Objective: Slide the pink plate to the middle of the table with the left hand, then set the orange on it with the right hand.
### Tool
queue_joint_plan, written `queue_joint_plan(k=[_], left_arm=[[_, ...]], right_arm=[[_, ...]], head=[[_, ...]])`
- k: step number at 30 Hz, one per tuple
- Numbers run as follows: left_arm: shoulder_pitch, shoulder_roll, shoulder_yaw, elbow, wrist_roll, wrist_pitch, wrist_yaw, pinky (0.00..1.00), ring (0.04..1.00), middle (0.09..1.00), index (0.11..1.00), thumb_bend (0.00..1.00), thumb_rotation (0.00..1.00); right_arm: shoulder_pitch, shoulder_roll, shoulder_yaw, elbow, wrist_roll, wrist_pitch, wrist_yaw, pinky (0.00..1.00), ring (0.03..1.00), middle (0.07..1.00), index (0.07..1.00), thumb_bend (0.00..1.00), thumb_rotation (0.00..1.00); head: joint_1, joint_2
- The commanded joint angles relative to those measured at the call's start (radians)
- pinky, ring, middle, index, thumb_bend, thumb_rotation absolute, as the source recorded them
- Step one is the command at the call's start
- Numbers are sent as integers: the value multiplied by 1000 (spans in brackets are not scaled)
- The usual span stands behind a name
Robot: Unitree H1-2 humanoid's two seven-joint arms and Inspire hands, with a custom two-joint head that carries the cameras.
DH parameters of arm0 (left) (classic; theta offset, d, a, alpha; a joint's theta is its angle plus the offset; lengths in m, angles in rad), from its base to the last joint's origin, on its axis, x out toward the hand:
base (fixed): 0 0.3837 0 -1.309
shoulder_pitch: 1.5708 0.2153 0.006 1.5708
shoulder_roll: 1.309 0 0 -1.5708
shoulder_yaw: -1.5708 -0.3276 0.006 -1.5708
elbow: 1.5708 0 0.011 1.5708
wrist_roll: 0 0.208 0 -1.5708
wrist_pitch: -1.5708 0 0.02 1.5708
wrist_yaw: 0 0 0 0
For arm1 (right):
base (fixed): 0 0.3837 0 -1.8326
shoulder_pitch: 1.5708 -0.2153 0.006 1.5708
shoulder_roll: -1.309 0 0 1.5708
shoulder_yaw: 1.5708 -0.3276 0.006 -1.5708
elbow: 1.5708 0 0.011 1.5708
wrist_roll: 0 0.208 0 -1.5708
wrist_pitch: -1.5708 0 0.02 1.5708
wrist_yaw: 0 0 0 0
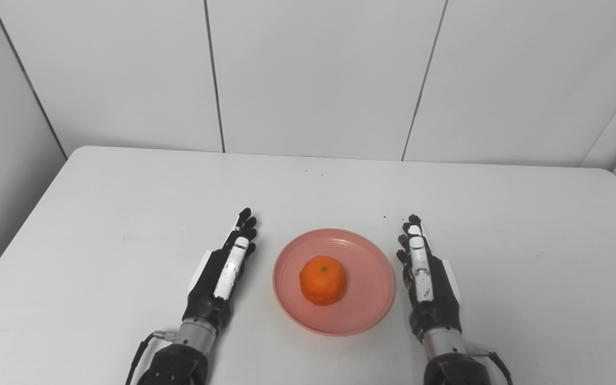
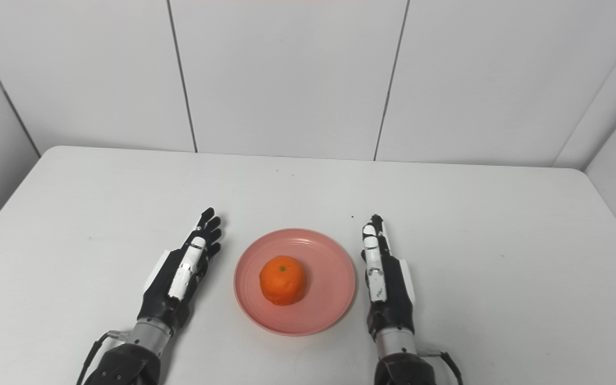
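Orange (image 1: 323,280): sits on the pink plate (image 1: 372,299), mid-table.
Left hand (image 1: 223,277): flat, fingers straight, holds nothing.
Right hand (image 1: 426,278): same, just beside the plate.
Danger: a bump could roll the orange off.

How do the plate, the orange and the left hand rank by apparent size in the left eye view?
1. Plate, the largest.
2. Left hand, longer than the orange, though narrower.
3. Orange, the smallest.
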Motion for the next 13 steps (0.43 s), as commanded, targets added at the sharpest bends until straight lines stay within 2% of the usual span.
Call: queue_joint_plan(k=[1,5,13], left_arm=[[-20,9,12,2,-27,-50,-19,1000,1000,1000,1000,392,1000],[-25,18,17,28,-35,-88,-32,1000,1000,1000,1000,392,1000],[-18,9,13,21,-27,-88,-32,1000,1000,1000,1000,406,1000]], right_arm=[[-33,16,15,3,-22,-58,-17,1000,1000,1000,1000,274,1000],[-39,24,18,24,-38,-97,-36,1000,997,1000,1000,275,1000],[-29,26,17,4,-34,-89,-40,1000,990,1000,1000,276,1000]], head=[[-11,-1],[-6,-2],[13,-3]])
